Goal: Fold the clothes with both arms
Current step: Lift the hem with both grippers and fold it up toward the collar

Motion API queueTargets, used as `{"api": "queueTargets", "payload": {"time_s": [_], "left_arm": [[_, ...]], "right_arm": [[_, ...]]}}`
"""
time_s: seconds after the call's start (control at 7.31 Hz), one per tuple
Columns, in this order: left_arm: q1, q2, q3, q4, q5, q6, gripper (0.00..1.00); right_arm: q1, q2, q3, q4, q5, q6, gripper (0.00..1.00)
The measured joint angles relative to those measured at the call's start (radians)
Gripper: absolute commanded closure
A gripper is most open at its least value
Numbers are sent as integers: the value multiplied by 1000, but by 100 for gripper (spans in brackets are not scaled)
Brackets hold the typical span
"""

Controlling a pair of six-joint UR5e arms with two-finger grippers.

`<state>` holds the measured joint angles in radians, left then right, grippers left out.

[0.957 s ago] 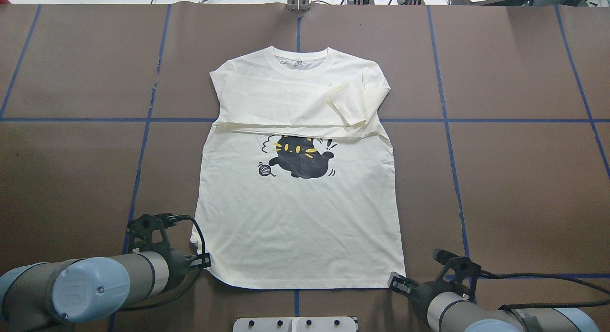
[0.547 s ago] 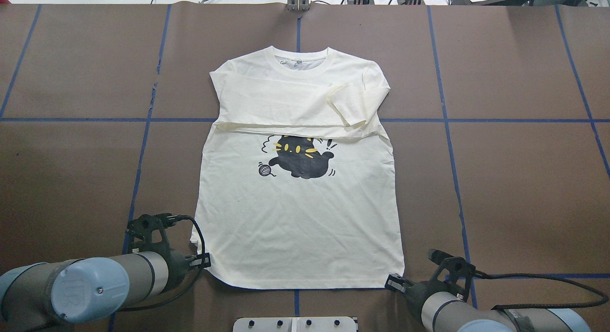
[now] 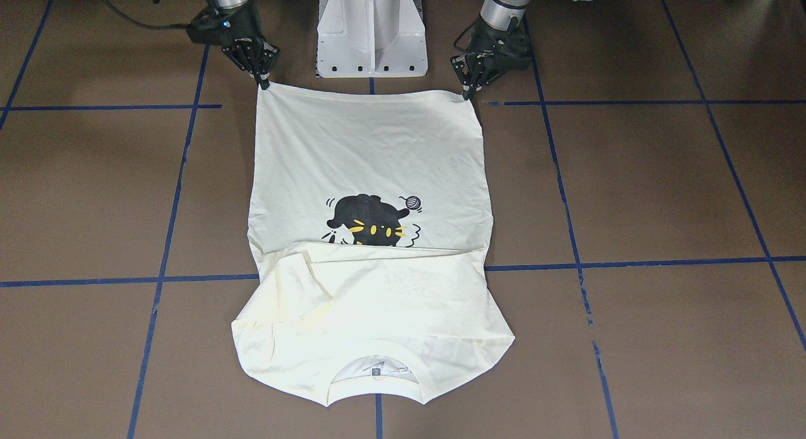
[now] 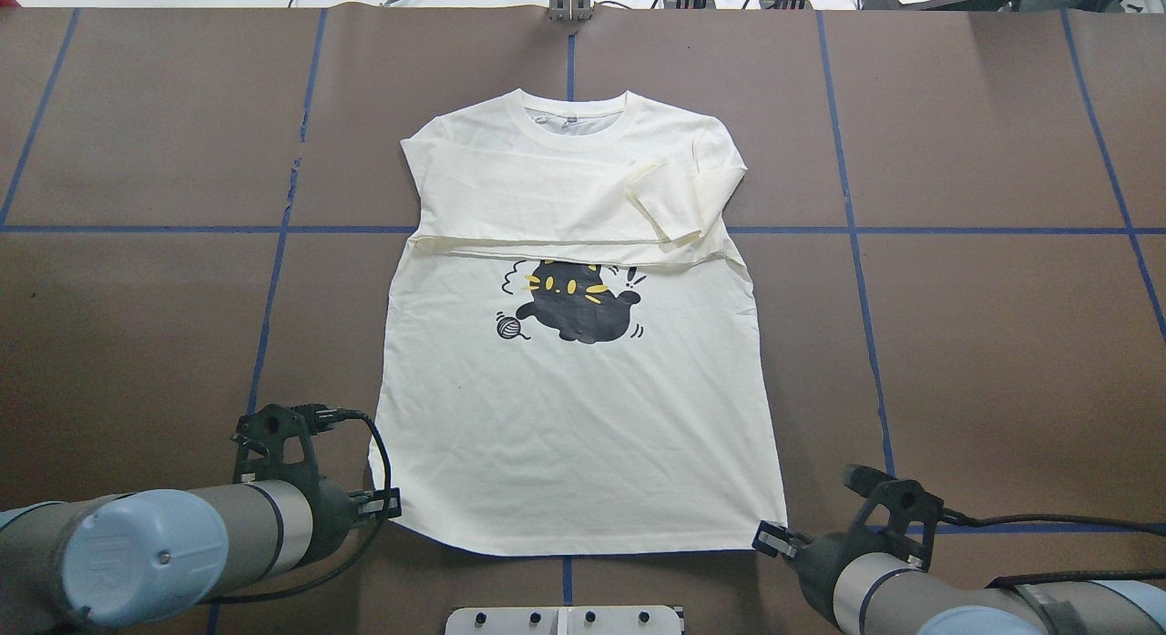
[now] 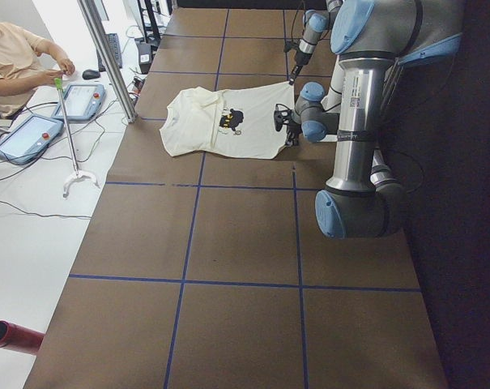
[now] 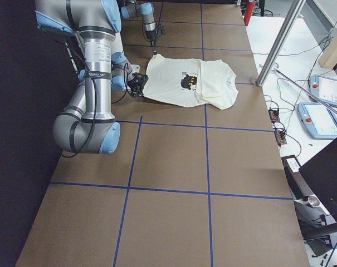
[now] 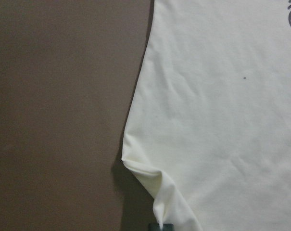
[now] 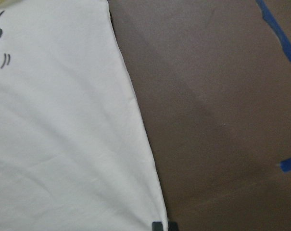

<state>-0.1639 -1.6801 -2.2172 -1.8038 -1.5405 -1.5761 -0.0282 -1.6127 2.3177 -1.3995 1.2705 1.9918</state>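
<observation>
The cream T-shirt [image 4: 574, 435] lies in the table's middle, hem raised, collar away from me, with the black cat graphic [image 4: 569, 302] facing up. Its sleeves are folded in across the chest. My left gripper [image 4: 390, 505] is shut on the near-left hem corner; in the left wrist view the fabric [image 7: 222, 120] bunches up into the fingertips [image 7: 159, 225]. My right gripper [image 4: 772, 537] is shut on the near-right hem corner; in the right wrist view the shirt's edge [image 8: 63, 120] runs into the fingertips [image 8: 159, 226]. In the front-facing view both grippers, left [image 3: 467, 92] and right [image 3: 263, 83], sit at the hem's ends.
The white pedestal base [image 3: 371, 29] stands just behind the hem, between the arms. Blue tape lines [image 4: 856, 252] grid the brown table. An operator [image 5: 18, 57] sits at a side desk beyond the table's far edge, with teach pendants [image 5: 34, 134].
My right gripper has closed on the hem corner and lifted it. My left arm has risen a little. The hem is straighter.
</observation>
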Motion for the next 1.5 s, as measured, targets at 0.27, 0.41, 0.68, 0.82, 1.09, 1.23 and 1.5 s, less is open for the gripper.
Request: {"api": "queueTargets", "payload": {"time_s": [0.27,0.41,0.68,0.82,1.09,1.23,1.5], "left_arm": [[-7,-46,-255,305,-92,27,100],[-26,-99,-342,444,-138,30,100],[-105,-209,-365,569,-193,96,100],[-187,-269,-310,582,-208,191,100],[-389,-405,-116,580,-264,364,100],[-474,-466,-7,557,-281,438,100],[-573,-531,207,406,-309,519,100]], "right_arm": [[5,10,261,-253,76,-1,100],[26,37,347,-353,122,-2,100],[174,103,392,-444,251,-61,100],[284,144,372,-455,326,-133,100],[542,276,231,-460,475,-289,100],[654,352,122,-460,536,-349,100],[771,461,-75,-450,570,-433,100]]}}
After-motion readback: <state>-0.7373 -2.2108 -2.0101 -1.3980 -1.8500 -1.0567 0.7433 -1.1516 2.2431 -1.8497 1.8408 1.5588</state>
